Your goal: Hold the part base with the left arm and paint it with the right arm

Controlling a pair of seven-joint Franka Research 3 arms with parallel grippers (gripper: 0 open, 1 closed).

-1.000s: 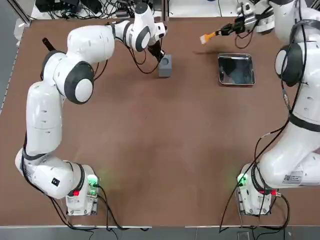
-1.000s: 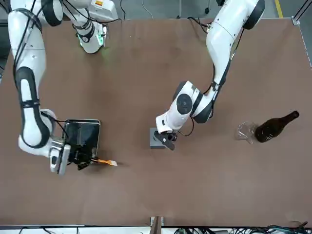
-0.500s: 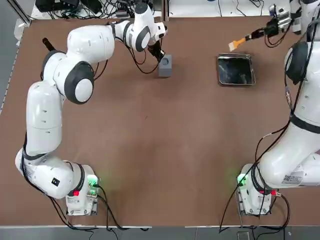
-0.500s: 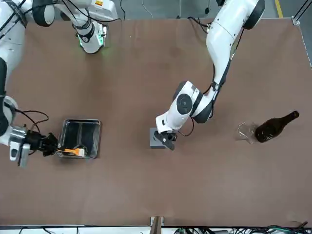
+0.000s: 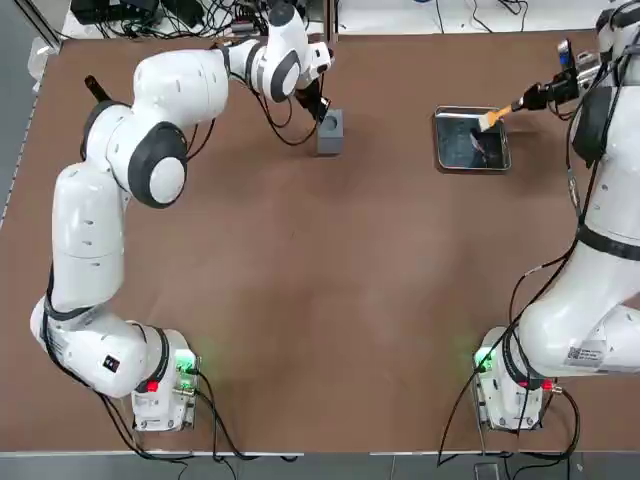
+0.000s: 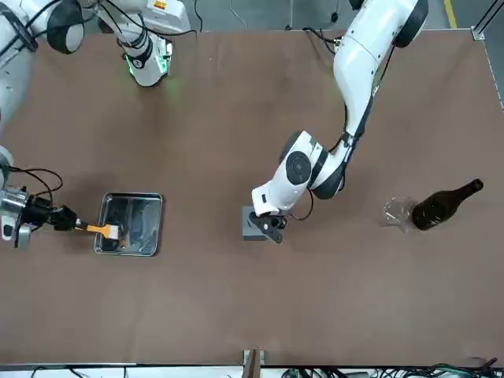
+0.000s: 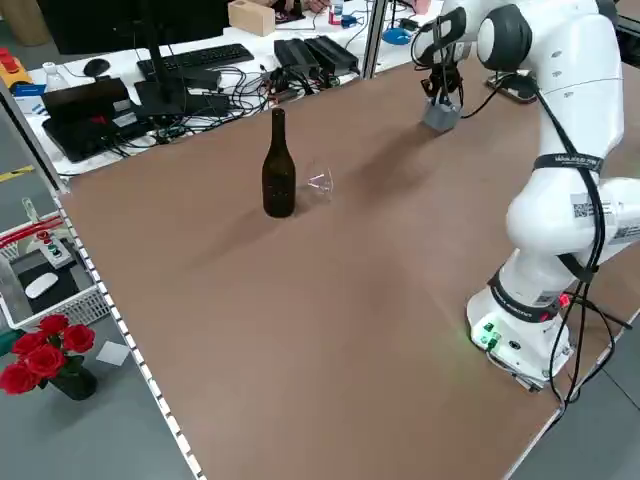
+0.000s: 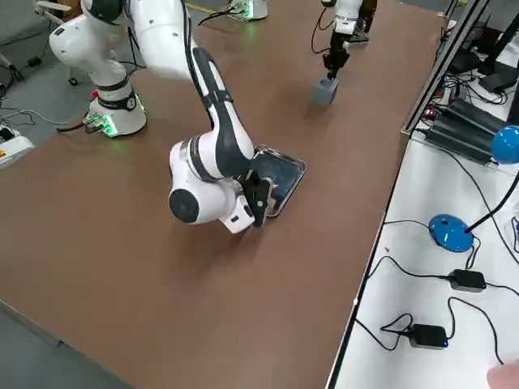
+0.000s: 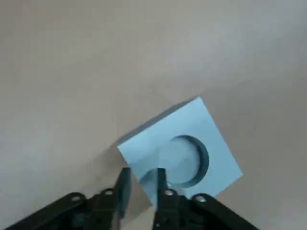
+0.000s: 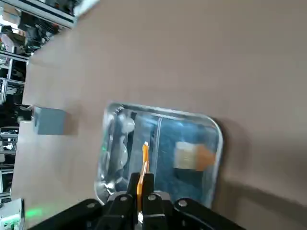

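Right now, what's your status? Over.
Left claw open at small grey block with round recess. Right claw gripping orange-handled paintbrush over rectangular metal tray. Dark glass bottle left, clear.

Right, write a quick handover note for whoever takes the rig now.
Left tool: open at the part base, jaws apart, no firm grip visible.
Right tool: shut on the brush, bristles over the metal tray.
Part base: on the table, recess up.
Done: brush in hand; no paint visible on the base.
Left: set the brush down on the tray, move the left tool away from the base.
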